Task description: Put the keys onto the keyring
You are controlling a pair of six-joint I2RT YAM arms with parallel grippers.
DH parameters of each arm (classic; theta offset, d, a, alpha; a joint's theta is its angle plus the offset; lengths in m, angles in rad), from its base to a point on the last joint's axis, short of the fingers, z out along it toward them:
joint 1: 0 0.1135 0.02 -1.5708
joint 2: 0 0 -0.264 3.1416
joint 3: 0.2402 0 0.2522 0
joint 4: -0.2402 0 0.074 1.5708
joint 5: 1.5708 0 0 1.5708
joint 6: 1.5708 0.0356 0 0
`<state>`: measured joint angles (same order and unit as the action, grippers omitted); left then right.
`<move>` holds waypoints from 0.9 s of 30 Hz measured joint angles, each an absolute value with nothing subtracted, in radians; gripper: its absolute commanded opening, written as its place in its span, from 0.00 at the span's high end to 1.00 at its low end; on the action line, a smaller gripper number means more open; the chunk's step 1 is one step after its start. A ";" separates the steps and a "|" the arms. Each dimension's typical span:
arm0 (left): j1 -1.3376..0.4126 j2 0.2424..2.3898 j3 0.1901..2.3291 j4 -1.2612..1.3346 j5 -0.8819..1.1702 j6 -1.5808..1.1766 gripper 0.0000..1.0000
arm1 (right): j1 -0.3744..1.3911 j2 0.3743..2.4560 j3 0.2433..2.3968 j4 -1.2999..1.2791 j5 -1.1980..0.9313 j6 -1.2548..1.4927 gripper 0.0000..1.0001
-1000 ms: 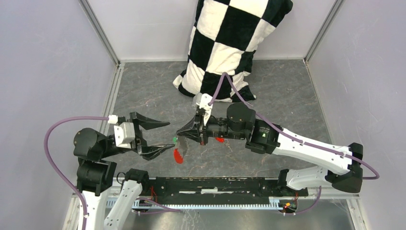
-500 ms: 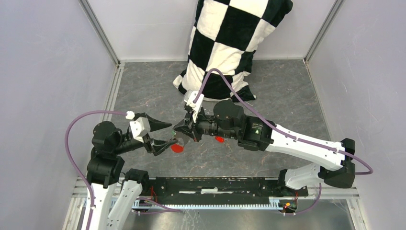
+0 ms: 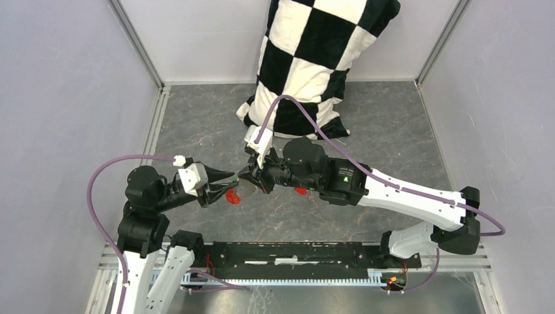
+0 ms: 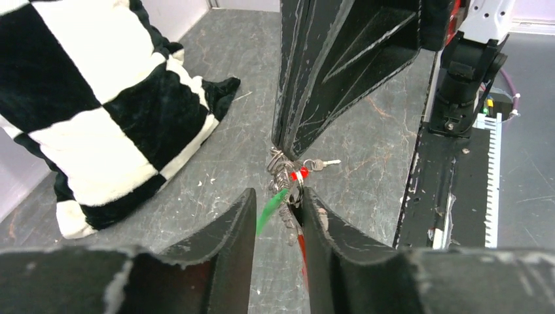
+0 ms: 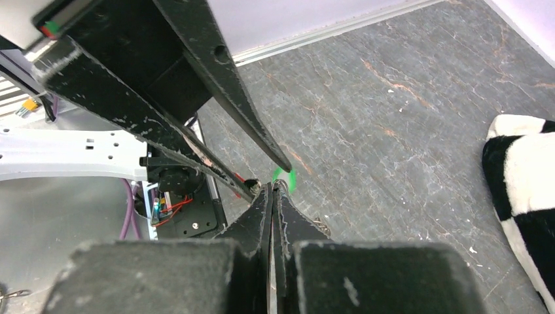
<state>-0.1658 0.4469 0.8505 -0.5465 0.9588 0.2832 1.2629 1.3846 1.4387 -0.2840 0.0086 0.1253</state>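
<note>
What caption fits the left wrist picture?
Right claw dangles the keyring inside the open left claw, green key hanging in the gap.

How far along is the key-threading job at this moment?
Roughly halfway. The green key seems to hang with the keyring, though the join is unclear. The right gripper pinches the rings; the left gripper brackets the bundle. The red key lies on the table, apparently unthreaded.
</note>
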 measured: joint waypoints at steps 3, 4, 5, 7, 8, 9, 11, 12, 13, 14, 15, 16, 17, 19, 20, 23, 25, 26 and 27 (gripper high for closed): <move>-0.166 0.447 0.862 -0.553 0.958 0.284 0.68 | 1.263 1.385 1.439 -0.295 0.018 0.125 1.00; -0.166 0.447 0.866 -0.554 0.952 0.284 0.68 | 1.263 1.385 1.439 -0.299 0.020 0.124 1.00; -0.166 0.447 0.869 -0.556 0.947 0.284 0.68 | 1.263 1.385 1.439 -0.304 0.020 0.123 1.00; -0.166 0.447 0.876 -0.566 0.934 0.284 0.70 | 1.263 1.384 1.439 -0.313 0.023 0.122 1.00; -0.166 0.447 0.879 -0.572 0.930 0.284 0.72 | 1.263 1.384 1.439 -0.314 0.024 0.122 1.00; -0.166 0.448 0.883 -0.578 0.925 0.284 0.74 | 1.263 1.384 1.439 -0.315 0.024 0.122 1.00; -0.166 0.450 0.890 -0.582 0.923 0.284 0.79 | 1.263 1.384 1.439 -0.317 0.024 0.122 1.00; -0.166 0.451 0.892 -0.583 0.922 0.285 0.80 | 1.263 1.383 1.439 -0.316 0.024 0.122 1.00; -0.166 0.451 0.895 -0.587 0.922 0.286 0.80 | 1.263 1.382 1.439 -0.316 0.024 0.122 1.00; -0.166 0.451 0.897 -0.593 0.922 0.292 0.80 | 1.263 1.381 1.439 -0.316 0.024 0.122 1.00; -0.166 0.453 0.900 -0.600 0.922 0.303 0.80 | 1.263 1.379 1.439 -0.316 0.024 0.122 1.00; -0.166 0.453 0.902 -0.605 0.923 0.317 0.79 | 1.263 1.377 1.439 -0.316 0.024 0.122 1.00; -0.166 0.454 0.904 -0.612 0.924 0.331 0.79 | 1.263 1.373 1.438 -0.315 0.023 0.123 1.00; -0.166 0.454 0.904 -0.631 0.930 0.360 0.79 | 1.263 1.363 1.431 -0.305 0.019 0.126 1.00; -0.166 0.453 0.904 -0.643 0.937 0.377 0.79 | 1.263 1.355 1.424 -0.297 0.015 0.130 1.00; -0.166 0.447 0.904 -0.667 0.953 0.430 0.75 | 1.262 1.330 1.396 -0.268 -0.013 0.147 1.00; -0.166 0.437 0.904 -0.677 0.969 0.461 0.73 | 1.260 1.317 1.372 -0.237 -0.038 0.166 1.00; -0.166 0.433 0.904 -0.680 0.978 0.471 0.71 | 1.257 1.311 1.358 -0.219 -0.053 0.176 1.00; -0.166 0.430 0.904 -0.682 0.990 0.483 0.70 | 1.253 1.305 1.343 -0.200 -0.066 0.187 1.00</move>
